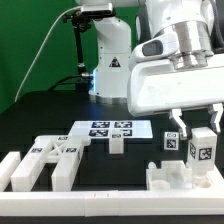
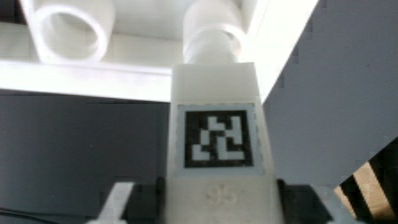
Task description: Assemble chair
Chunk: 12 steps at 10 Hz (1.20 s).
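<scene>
Counting the pieces in the exterior view: one marker board (image 1: 110, 128) is lying flat mid-table, and one small white block (image 1: 117, 143) is standing just in front of it. Over on the exterior view's left a cluster of long white bars (image 1: 45, 165) is lying side by side, roughly three of them, with small tags showing at their far ends. On the exterior view's right, two upright tagged pieces are standing near each other, a smaller one (image 1: 170, 143) and a larger one (image 1: 203, 150), both just behind a low white block (image 1: 168, 180).

Now the tool: one arm is reaching down from the top right, and its gripper (image 1: 193, 125) is hanging right above those two uprights. In the wrist view the gripper (image 2: 217, 200) is clamping one tagged bar (image 2: 217, 110), with the dark pads (image 2: 157, 197) sitting against both its sides and the jaws only as wide as the bar. Beyond the bar, two rounded white parts (image 2: 71, 35) are showing, blurred. The exterior view is showing that the larger of the two uprights is the clamped one
</scene>
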Available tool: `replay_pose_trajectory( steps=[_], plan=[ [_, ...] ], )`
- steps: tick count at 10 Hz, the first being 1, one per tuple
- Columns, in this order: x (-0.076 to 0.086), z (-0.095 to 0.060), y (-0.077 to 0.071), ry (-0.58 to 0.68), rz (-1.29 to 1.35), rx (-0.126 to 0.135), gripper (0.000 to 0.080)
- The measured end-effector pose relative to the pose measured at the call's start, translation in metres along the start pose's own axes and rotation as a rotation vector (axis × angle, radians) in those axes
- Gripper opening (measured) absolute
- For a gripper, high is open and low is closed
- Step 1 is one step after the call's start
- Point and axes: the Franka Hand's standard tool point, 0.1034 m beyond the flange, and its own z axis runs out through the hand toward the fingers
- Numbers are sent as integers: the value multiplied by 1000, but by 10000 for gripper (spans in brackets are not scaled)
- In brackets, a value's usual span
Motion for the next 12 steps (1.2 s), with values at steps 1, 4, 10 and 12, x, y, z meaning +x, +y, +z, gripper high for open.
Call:
replay_pose_trajectory(
  steps=[1,4,10,12],
  plan=[
    [-1,1,-1,-1,0,1,285],
    [0,3,-4,12,-3,3,285],
    [4,6,-3,64,-3,-4,285],
    [-4,12,-3,59,-3,-5,285]
  ],
)
